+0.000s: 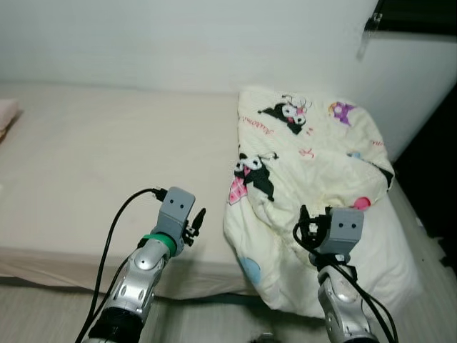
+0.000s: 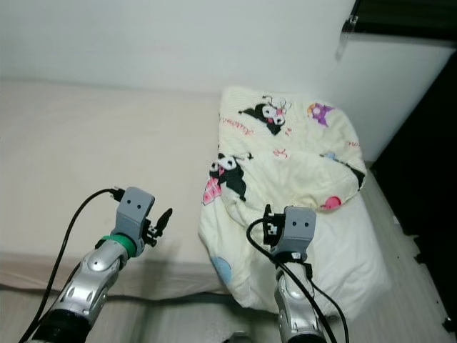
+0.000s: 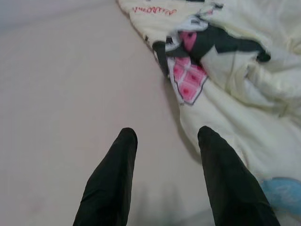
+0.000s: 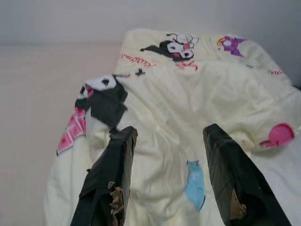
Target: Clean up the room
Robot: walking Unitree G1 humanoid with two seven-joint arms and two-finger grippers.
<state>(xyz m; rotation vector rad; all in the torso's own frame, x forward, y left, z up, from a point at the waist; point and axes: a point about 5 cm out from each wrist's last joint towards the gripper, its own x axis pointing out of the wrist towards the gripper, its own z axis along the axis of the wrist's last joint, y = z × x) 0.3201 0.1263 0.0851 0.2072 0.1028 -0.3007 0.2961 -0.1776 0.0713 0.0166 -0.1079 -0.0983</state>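
A crumpled cream comforter (image 1: 307,179) printed with cartoon figures lies heaped at the right end of the bed (image 1: 93,164), its lower edge spilling over the mattress side toward the floor (image 1: 428,236). It looks soft, bulky and light, likely to sag and slide when lifted, so a bunched fold or a corner near the front edge seems the best place to pinch. The right pincer (image 4: 167,141) hovers just above the heap, spread wide and holding nothing. The left pincer (image 3: 164,136) hangs over bare sheet just beside the comforter's edge, also parted and empty. A pale wall (image 1: 178,43) runs behind the bed.
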